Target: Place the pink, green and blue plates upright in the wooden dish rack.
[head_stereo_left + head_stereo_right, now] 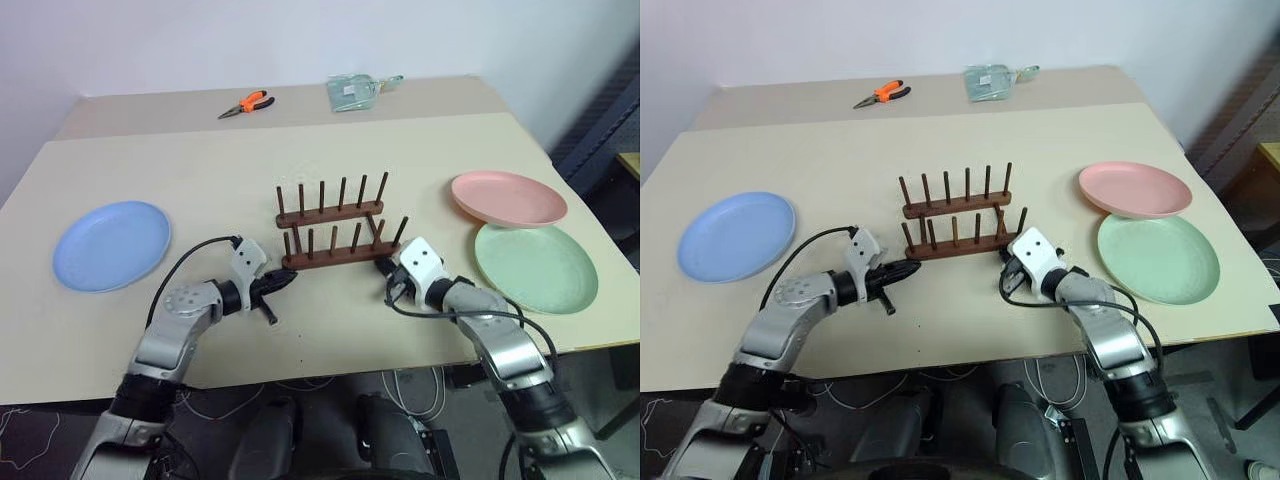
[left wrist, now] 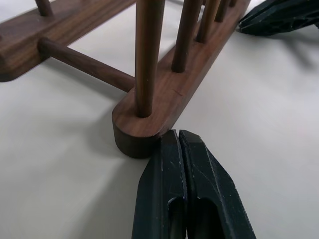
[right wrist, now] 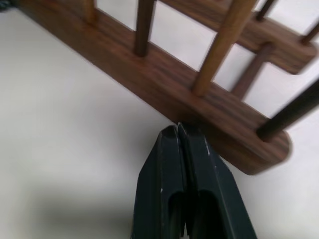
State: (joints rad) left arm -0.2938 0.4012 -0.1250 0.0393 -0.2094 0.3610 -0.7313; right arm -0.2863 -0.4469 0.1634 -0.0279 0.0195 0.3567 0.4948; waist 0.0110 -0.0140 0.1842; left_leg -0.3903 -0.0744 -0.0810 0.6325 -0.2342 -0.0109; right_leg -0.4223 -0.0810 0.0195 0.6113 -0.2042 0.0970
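The wooden dish rack (image 1: 335, 225) stands mid-table, dark brown with two rows of upright pegs and no plates in it. My left gripper (image 1: 288, 279) is shut, its tips against the left end of the rack's near bar (image 2: 144, 130). At the right end of that same bar (image 3: 219, 127), my right gripper (image 1: 383, 266) is shut too, tips touching the wood. The blue plate (image 1: 111, 244) lies flat at the far left. The pink plate (image 1: 508, 197) rests at the right, overlapping the rim of the green plate (image 1: 535, 266) in front of it.
Orange-handled pliers (image 1: 246, 103) and a small clear packet (image 1: 352, 91) lie on the table's far strip. The table's near edge (image 1: 330, 370) runs just behind my forearms. Cables hang below it.
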